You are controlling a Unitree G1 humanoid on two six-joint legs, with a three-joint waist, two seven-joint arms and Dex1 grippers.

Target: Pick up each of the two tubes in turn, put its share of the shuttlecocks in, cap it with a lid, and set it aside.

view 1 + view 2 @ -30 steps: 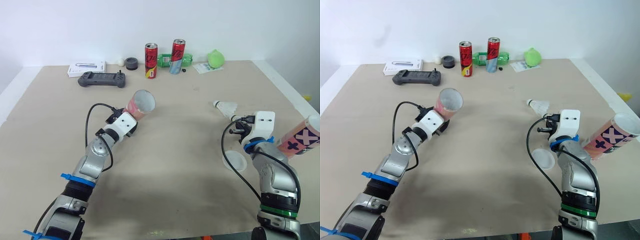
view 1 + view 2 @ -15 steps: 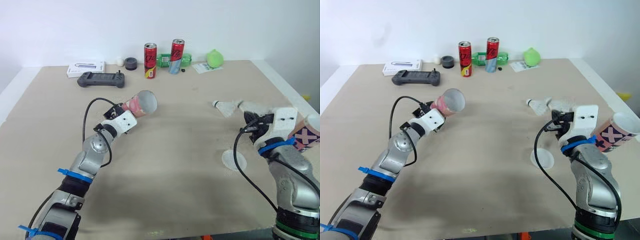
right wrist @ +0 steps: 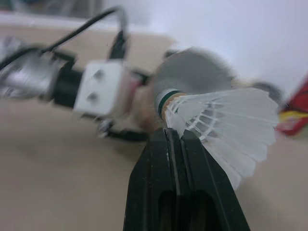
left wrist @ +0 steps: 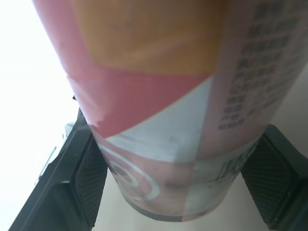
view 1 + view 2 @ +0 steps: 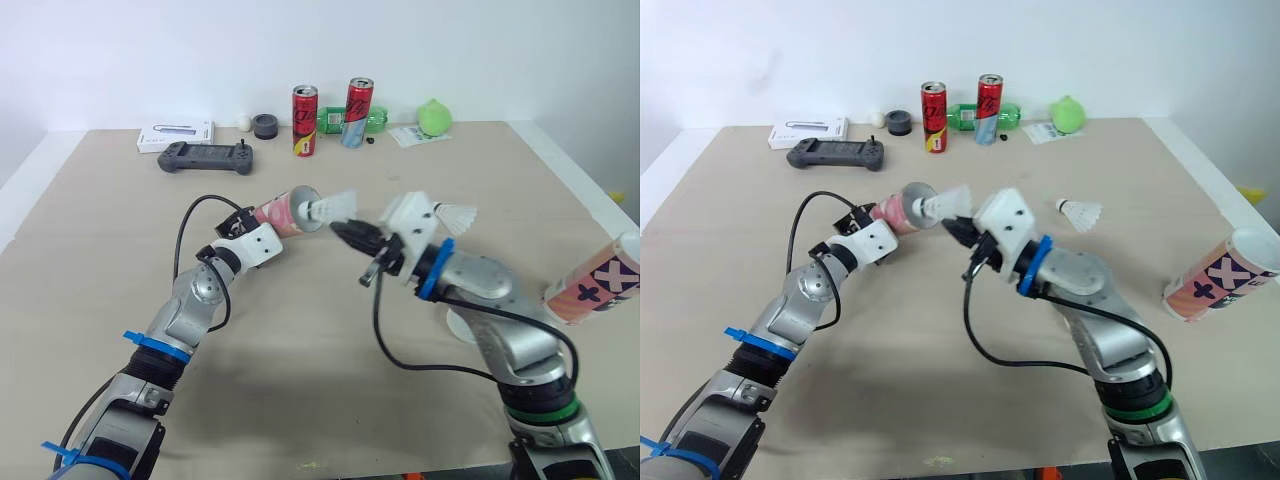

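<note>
my right gripper (image 5: 347,229) pinching a shuttlecock (image 5: 332,208), mouth of the pink tube (image 5: 283,213) right at its 9 o'clock, left gripper (image 5: 262,222) clamped round that tube

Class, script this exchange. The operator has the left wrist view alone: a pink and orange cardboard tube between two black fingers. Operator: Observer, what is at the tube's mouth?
Observer: A white feathered shuttlecock, cork end toward the pink and orange cardboard tube's mouth.
Operator: What holds it?
Observer: The right gripper, shut on its feathers.
Operator: Any shuttlecocks left?
Observer: A second white shuttlecock lies loose on the tan table.
</note>
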